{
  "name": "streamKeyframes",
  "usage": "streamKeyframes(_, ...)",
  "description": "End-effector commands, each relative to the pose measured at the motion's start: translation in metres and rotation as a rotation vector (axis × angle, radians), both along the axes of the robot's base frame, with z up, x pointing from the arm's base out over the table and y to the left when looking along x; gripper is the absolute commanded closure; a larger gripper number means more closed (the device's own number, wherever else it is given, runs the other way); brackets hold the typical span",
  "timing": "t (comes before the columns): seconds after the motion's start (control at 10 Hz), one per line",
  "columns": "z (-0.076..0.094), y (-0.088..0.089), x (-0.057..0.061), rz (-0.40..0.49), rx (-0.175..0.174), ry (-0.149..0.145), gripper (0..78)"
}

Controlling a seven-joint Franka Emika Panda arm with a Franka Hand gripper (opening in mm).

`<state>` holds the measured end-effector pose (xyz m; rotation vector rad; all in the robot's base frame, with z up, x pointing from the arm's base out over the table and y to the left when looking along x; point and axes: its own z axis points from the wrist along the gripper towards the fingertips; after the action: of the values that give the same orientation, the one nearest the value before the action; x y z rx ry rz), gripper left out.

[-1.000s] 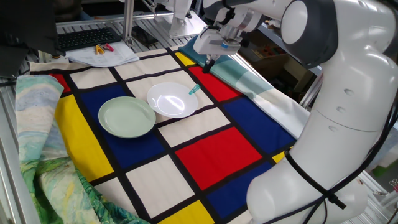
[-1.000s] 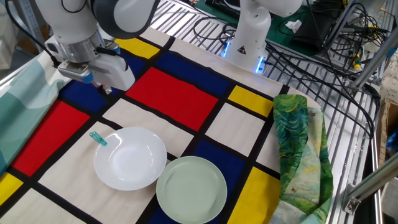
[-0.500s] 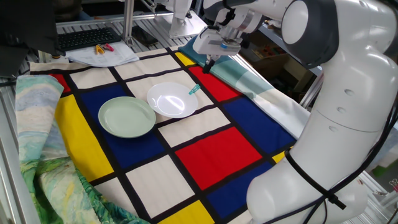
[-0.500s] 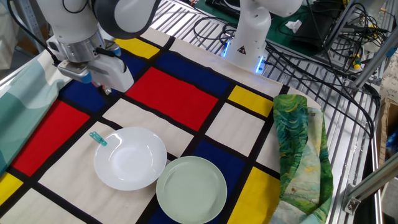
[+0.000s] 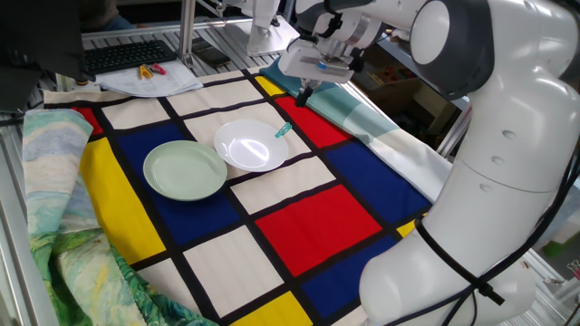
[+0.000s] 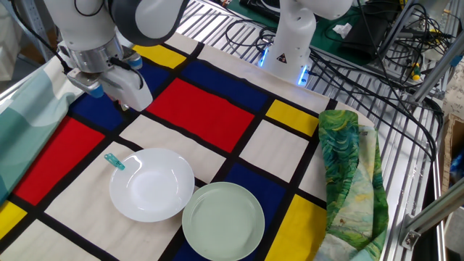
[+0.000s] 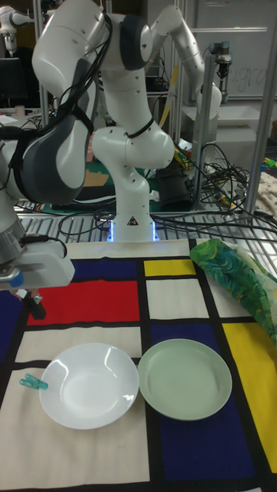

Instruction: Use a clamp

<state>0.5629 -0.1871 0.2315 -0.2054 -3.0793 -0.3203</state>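
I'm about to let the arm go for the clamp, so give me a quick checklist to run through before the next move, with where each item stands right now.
1. Clamp in view: ok; it is clipped onto the white plate's rim.
2. Clamp free to grasp: not ok; it is clipped onto the plate rim.
3. Tool empty: ok; nothing shows between the fingers.
4. Tool open enough: not ok; the fingers are shut.
5. Tool over the clamp: not ok; it hangs above the blue square, off to one side.
6. Path between them: ok; only flat cloth shows, and the green plate is on the white plate's far side.
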Motion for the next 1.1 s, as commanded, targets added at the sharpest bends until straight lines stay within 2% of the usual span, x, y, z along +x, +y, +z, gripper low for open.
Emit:
streamKeyframes(0.1,0.002,-0.001,0.001,-0.052,-0.007,0.029,77.6)
streamKeyframes(0.3,-0.005,-0.013,0.005,0.003,0.023,0.016,77.6)
streamKeyframes(0.4,-0.011,-0.024,0.009,0.027,0.063,0.01,77.6)
streamKeyframes(0.8,-0.027,-0.047,0.016,0.092,0.071,-0.01,77.6)
streamKeyframes(1.1,-0.04,-0.05,0.016,0.102,0.073,-0.019,77.6)
